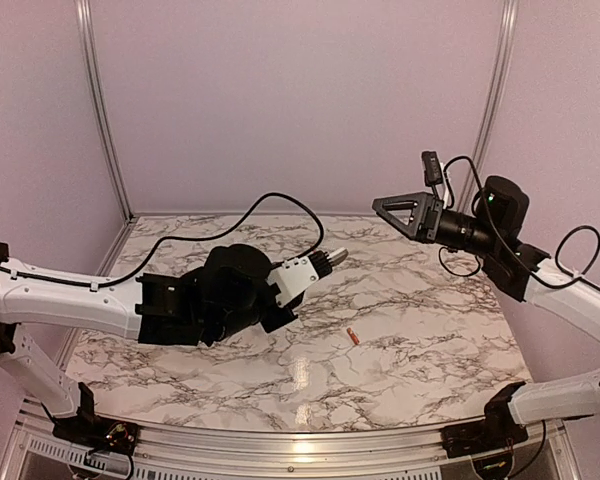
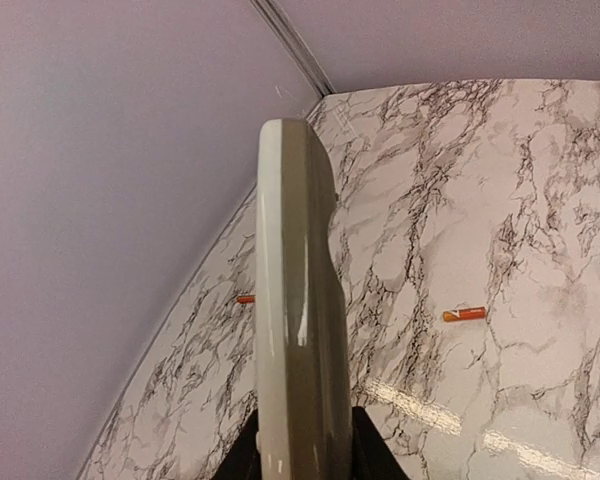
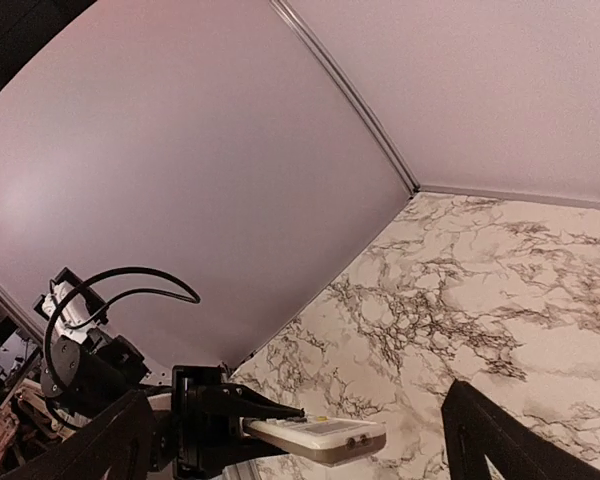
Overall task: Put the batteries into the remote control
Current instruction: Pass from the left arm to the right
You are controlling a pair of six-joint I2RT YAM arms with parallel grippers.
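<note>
as your left hand (image 1: 280, 283) pinches the remote control (image 2: 295, 300) by its end, it could slip; right hand (image 1: 395, 213) gapes empty.

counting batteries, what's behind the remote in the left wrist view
One battery pokes out at the remote's left edge; the remote covers its rest. A second battery lies uncovered nearby.

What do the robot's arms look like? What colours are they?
Both arms are white tubes with chunky black joints. The left arm has a thin black cable looping over it. The right arm has curly black wires too, and a tiny green light near its wrist. The left gripper and right gripper are black; the right one looks like a triangle.
</note>
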